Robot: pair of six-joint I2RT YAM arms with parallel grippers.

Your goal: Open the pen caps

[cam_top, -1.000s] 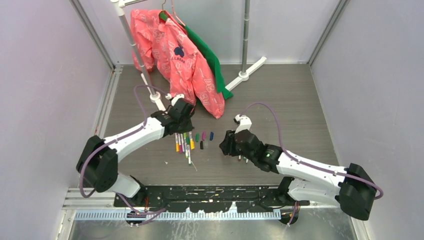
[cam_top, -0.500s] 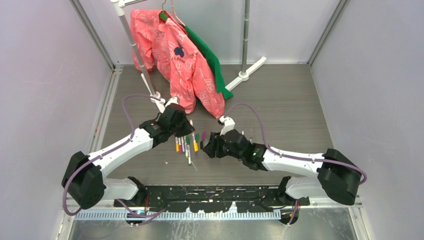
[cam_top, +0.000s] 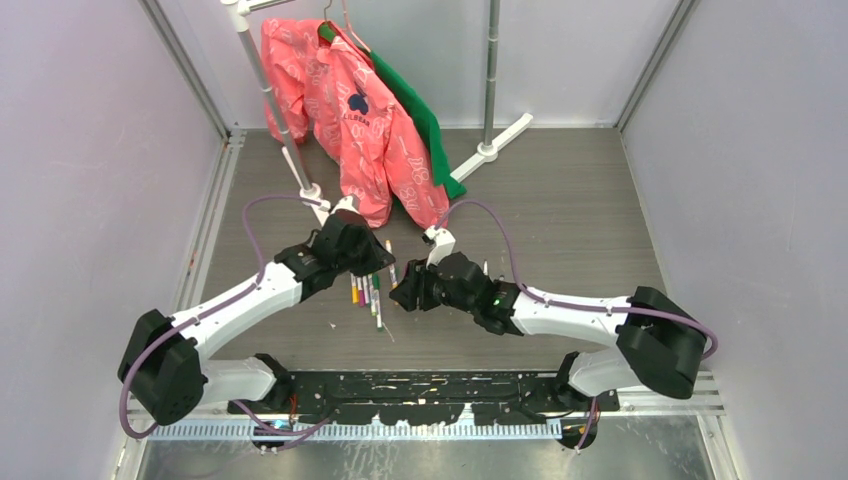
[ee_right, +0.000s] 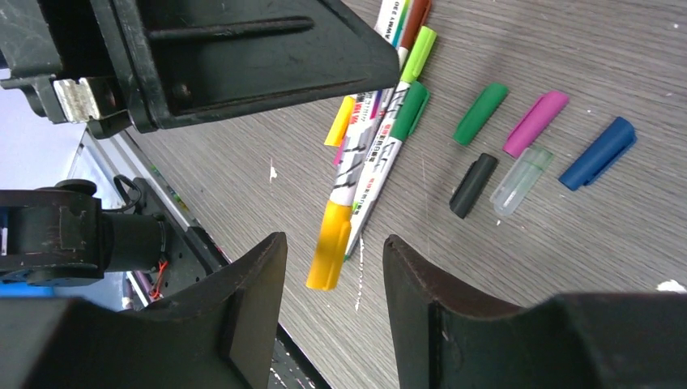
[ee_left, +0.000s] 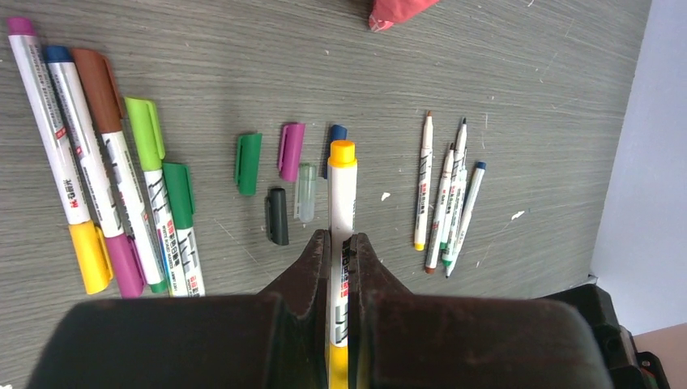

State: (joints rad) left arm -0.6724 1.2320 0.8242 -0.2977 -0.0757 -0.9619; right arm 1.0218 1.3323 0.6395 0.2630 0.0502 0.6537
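Note:
My left gripper (ee_left: 341, 235) is shut on a white marker pen (ee_left: 342, 198) and holds it above the table. The pen's yellow-orange cap (ee_right: 330, 243) points at my right gripper (ee_right: 334, 239), which is open. The cap's tip sits in the gap between the fingertips, touching neither. Loose pen caps lie on the table: green (ee_left: 248, 162), magenta (ee_left: 291, 151), black (ee_left: 277, 215), clear (ee_left: 305, 191) and blue (ee_right: 598, 154). Several capped pens (ee_left: 113, 186) lie in a row left of them. In the top view the two grippers meet at mid-table (cam_top: 385, 275).
Several uncapped pens (ee_left: 441, 203) lie right of the loose caps. A red jacket (cam_top: 370, 120) and a green garment (cam_top: 425, 120) hang from a rack at the back, with its feet (cam_top: 490, 150) on the table. Walls close in both sides.
My right gripper has moved left toward the left one and its jaws have widened. The left gripper has lifted the pen off the row and turned it toward the right gripper.

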